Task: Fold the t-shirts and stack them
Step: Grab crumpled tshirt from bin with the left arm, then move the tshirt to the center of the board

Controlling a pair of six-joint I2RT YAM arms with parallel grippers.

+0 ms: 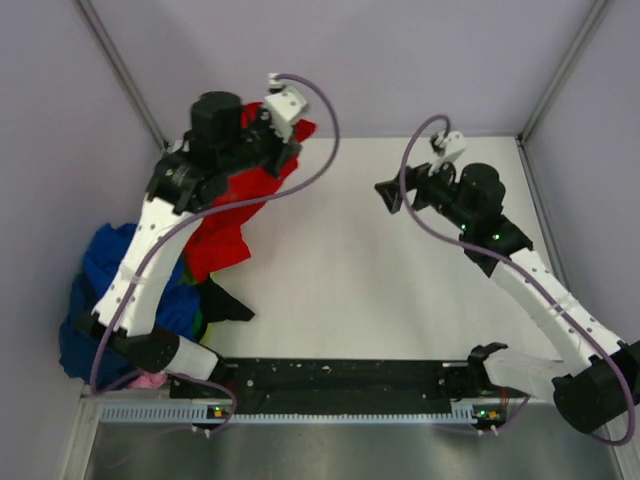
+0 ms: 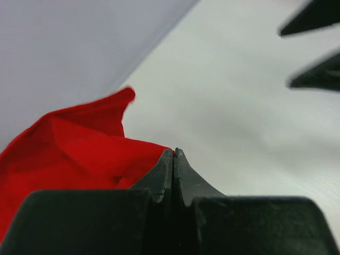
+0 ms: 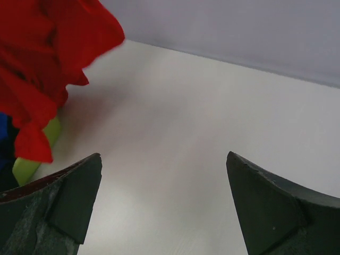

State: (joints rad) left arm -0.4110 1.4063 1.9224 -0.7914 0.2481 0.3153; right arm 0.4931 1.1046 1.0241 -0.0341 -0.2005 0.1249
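Observation:
The bright red t-shirt [image 1: 222, 228] hangs from my left gripper [image 1: 292, 148] at the back left of the table and drapes down toward the pile. In the left wrist view the jaws [image 2: 174, 155] are pressed together with red cloth [image 2: 74, 149] pinched at the tips. My right gripper [image 1: 388, 196] is open and empty over the white table, facing the red shirt [image 3: 48, 58]. A pile at the left holds a royal blue shirt [image 1: 100, 290], a black one [image 1: 225, 300], a bit of lime-green [image 3: 37, 154] and pink [image 1: 150, 380].
White table top [image 1: 400, 290] inside lavender-grey enclosure walls [image 1: 60, 150]. A black rail [image 1: 340, 380] with the arm bases runs along the near edge. The pile lies against the left wall.

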